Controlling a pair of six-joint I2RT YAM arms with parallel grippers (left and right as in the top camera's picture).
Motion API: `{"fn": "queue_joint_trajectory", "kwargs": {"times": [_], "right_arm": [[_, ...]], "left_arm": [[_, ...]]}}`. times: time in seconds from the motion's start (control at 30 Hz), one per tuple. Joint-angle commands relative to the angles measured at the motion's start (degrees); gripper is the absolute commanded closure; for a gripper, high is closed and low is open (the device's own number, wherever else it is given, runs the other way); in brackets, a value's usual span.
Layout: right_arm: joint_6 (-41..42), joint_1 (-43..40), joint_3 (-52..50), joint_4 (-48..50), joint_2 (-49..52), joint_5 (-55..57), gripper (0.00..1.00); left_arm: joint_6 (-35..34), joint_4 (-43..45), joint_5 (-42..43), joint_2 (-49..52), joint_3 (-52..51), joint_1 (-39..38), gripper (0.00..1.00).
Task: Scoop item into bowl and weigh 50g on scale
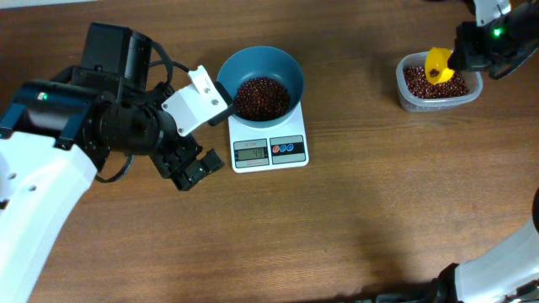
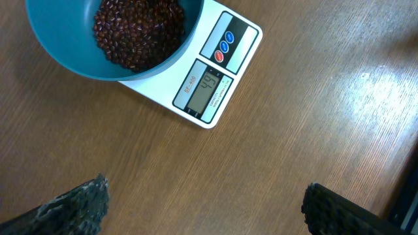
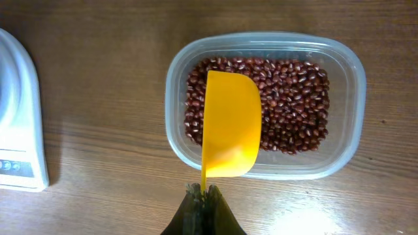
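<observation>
Logging stn state, mid-weigh. Noting bowl (image 1: 278, 61) seated on scale (image 1: 269, 128), near centre of surface (image 1: 337, 236), w/ beans (image 1: 261, 97) heaped in its base. Reading LCD (image 2: 208, 89) as approx. 49, digits too small to confirm. Clamping handle of yellow scoop (image 3: 230, 124) w/ right gripper (image 3: 204, 196), jaws clenched tight on it. Hanging scoop over clear tub (image 3: 345, 130) of spare beans, well apart from scale, a few beans showing in scoop. Parking left gripper (image 1: 195, 171) just beside scale's left edge, fingers (image 2: 72, 207) spread wide, grasping nothing. Judging task near target, fine top-up probably pending.

Flagging risks:
- overshooting 50g w/ too full a scoop, margin looking slim
- spilling beans onto surface during long carry from tub to bowl
- nudging bowl or scale w/ scoop rim or w/ left gripper, skewing reading or shifting bowl off-centre
</observation>
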Motion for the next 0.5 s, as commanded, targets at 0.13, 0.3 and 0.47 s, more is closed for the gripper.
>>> {"fn": "queue_joint_trajectory", "kwargs": {"times": [0.13,0.3,0.47], "right_arm": [[-0.5,1.81,1.99,1.6,-1.75,-21.75,0.96],[-0.55,13.07,5.27,5.99,-1.75,-23.17,0.96],[-1.29,25.86,6.4,13.86,-1.75,-13.94,0.96]], "left_arm": [[-0.74,0.07,0.24,0.24,0.98,-0.17,0.01],[-0.74,0.07,0.24,0.24,0.98,-0.17,0.01],[-0.74,0.07,0.24,0.24,0.98,-0.17,0.01]]}}
